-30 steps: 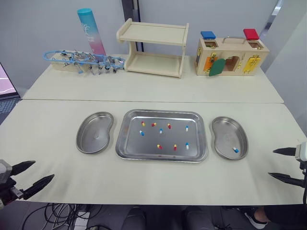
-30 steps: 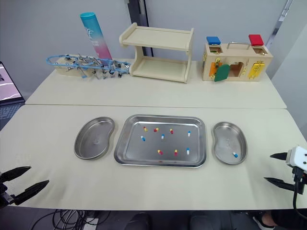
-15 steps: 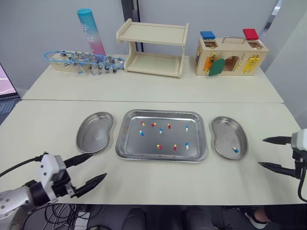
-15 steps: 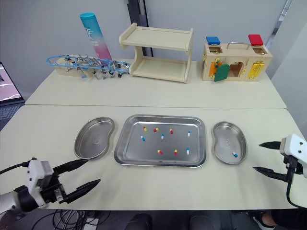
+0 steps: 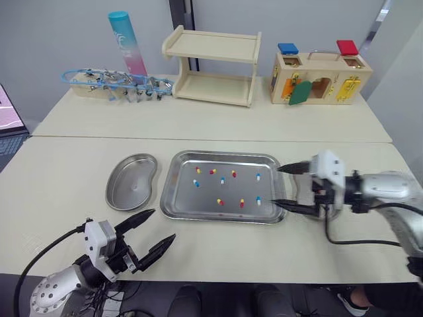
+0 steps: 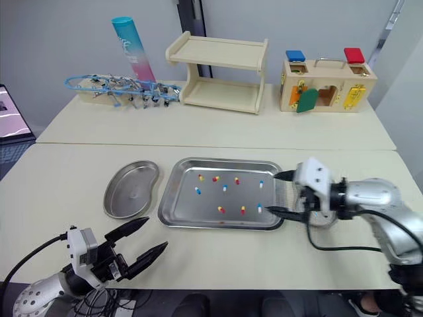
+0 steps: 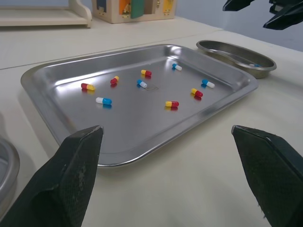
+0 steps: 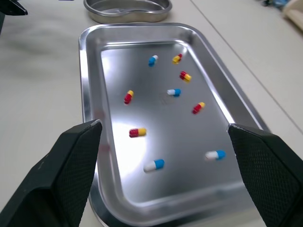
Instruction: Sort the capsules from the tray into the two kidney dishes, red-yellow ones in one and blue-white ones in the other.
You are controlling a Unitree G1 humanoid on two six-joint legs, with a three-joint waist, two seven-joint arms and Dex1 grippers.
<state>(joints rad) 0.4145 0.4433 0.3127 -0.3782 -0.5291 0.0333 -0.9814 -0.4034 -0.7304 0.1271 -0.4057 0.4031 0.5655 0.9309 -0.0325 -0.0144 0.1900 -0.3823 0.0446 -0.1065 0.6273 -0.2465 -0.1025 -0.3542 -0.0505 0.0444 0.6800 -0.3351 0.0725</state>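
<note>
You have a near table [image 5: 59, 178] and a far table [image 5: 211, 122], both cream, butted edge to edge. The seam runs beyond the left gripper [image 5: 164, 223] and the right gripper [image 5: 275, 185]. Well beyond the right gripper stands a wooden latch box [image 5: 320, 76], with a two-tier wooden shelf [image 5: 211, 66] beside it. The pale grey wall [image 5: 53, 33] is split by a dark vertical post [image 5: 177, 16]. Light is even.
</note>
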